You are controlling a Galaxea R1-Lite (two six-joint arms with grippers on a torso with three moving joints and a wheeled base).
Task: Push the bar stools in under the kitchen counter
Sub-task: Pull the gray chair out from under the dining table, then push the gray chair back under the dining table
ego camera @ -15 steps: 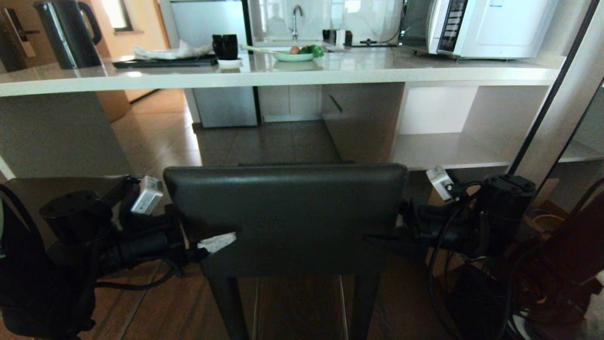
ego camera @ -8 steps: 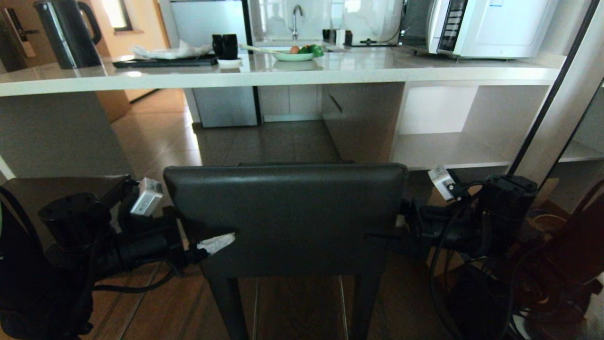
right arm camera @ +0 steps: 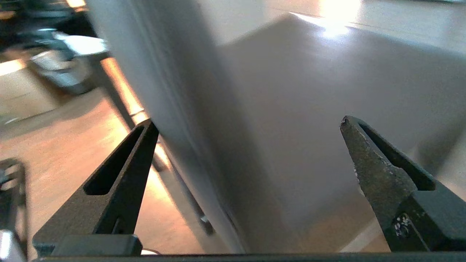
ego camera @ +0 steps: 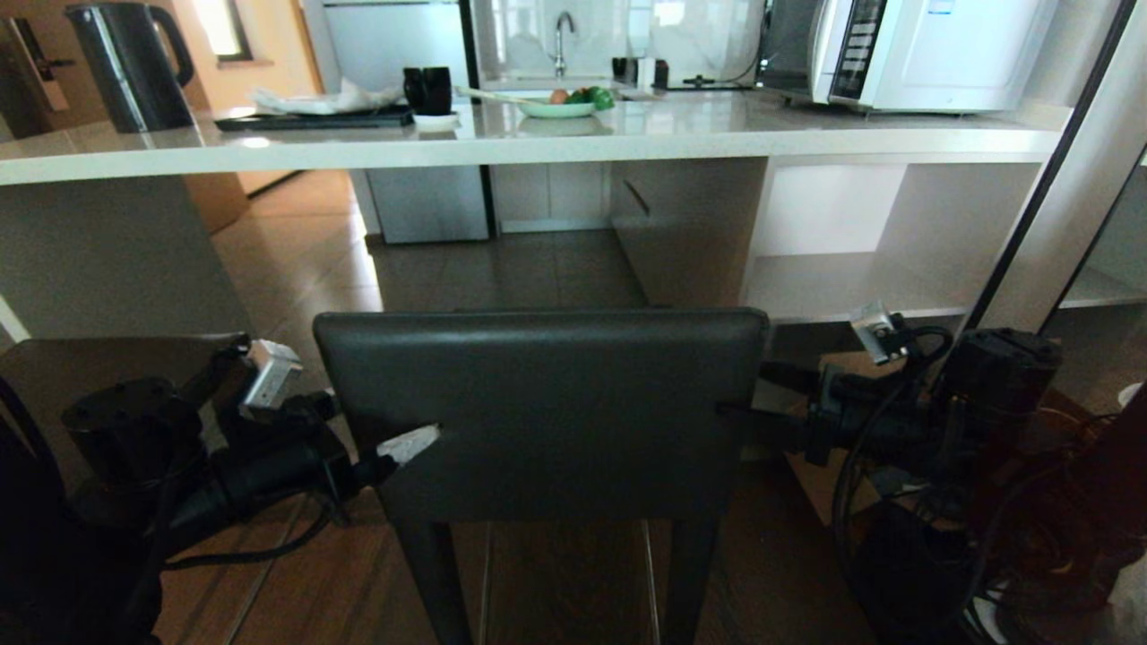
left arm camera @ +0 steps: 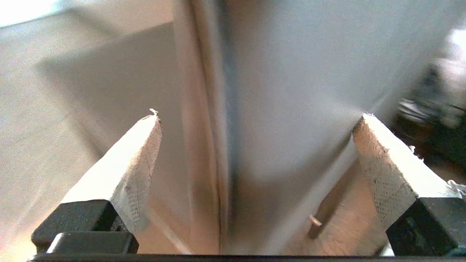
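We stand behind the dark grey leather-backed bar stool [ego camera: 541, 408], short of the pale speckled stone worktop [ego camera: 538, 139]; the left claw [left arm camera: 255, 153] and right claw [right arm camera: 251, 160] gape wide astride its backrest edges; we are drawing them back outward, leaving the stool where it stands

Black arms, looped black cables; left fingers [left arm camera: 123, 171] white-padded, right fingers [right arm camera: 120, 182] black.

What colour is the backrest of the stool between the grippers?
Dark grey, plain leather-like backrest, no pattern. It shows best in the head view.
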